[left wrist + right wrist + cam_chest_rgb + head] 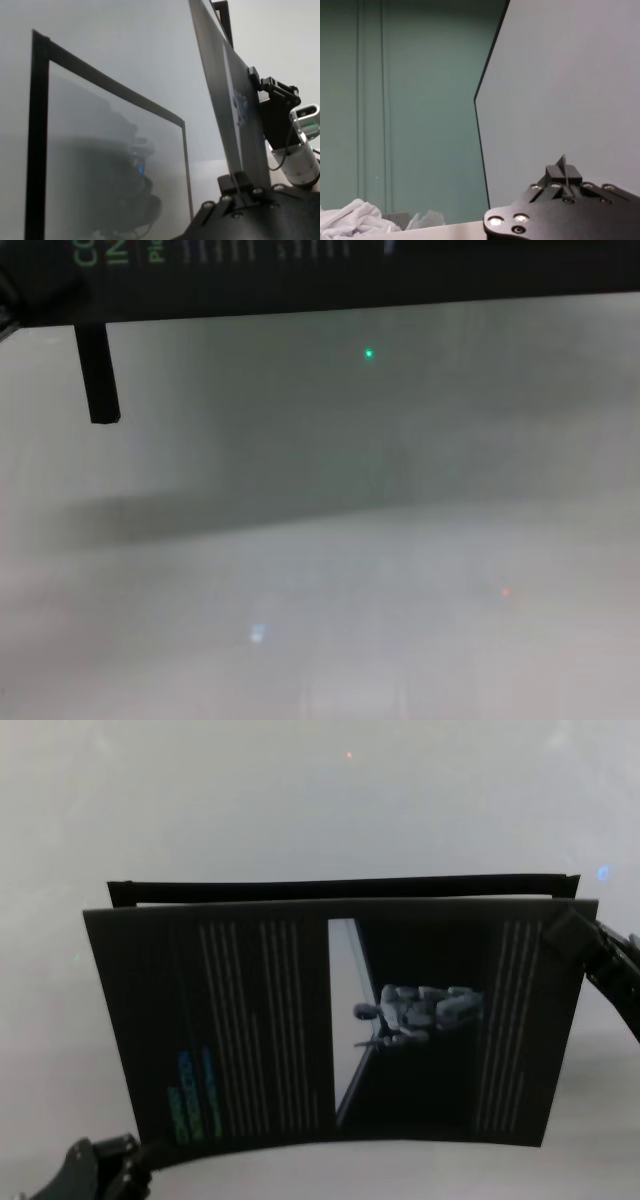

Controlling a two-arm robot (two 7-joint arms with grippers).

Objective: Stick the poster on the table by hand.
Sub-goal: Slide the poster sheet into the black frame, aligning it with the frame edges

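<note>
The poster hung in the air between the two grippers, clear of the surface, which lay below it with its shadow falling on the pale top in the chest view; its long axis ran from one set of jaws to the other, across the robot's front. The left gripper sat at the poster's near left corner, jaws clamped on the sheet's edge, as the left wrist view showed the thin edge rising straight out of them; the right gripper sat at the far right corner, jaws likewise closed on the sheet, the pale back of it filling the right wrist view. So the sheet was held by diagonal corners, tilted, its printed face up toward the head camera; a black frame showed just beyond its far edge. Neither arm was nearer than the other, since each already held its corner; the coming move would likely turn on lowering both ends evenly until the sheet lay flat on the surface.
</note>
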